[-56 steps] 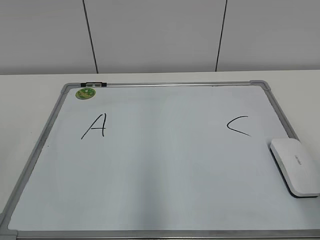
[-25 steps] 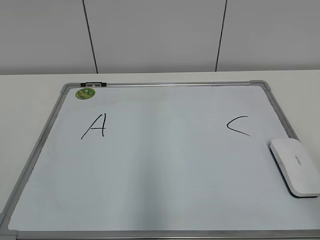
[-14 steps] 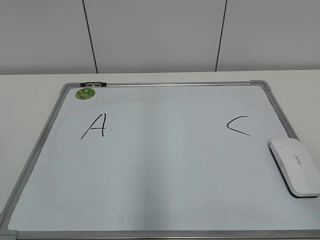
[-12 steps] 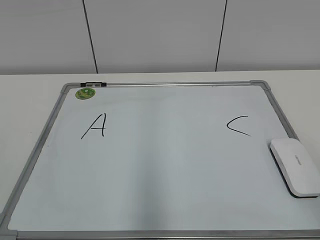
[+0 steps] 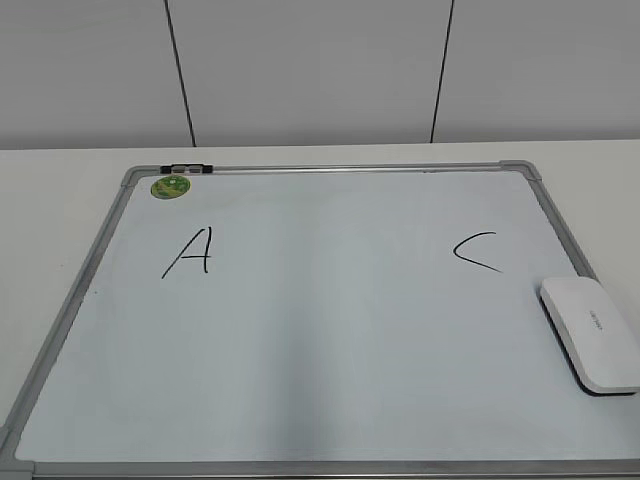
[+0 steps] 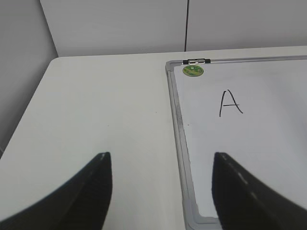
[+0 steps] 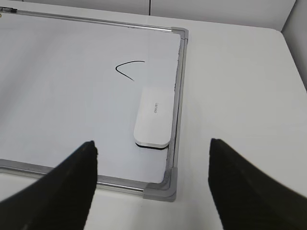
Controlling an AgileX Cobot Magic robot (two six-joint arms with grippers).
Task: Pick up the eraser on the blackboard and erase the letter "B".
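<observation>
I'm seeing a white table [image 5: 60,190] lying under everything, with a pale panelled wall [image 5: 310,70] rising behind it. Dark vertical seams [image 5: 180,72] are dividing that wall into panels.

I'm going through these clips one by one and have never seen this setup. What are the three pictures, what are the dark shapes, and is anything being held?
This is a two-armed table robot. One camera looks at the table from the front; two more ride on the wrists. The dark shapes are the fingers of the left pincer and right pincer, both open and holding nothing. On the white table lies a white dry-erase board with a silver-grey frame. On it are a black "A", a black "C", a round green sticker and a white plastic eraser near its right edge. No "B" is visible.
</observation>
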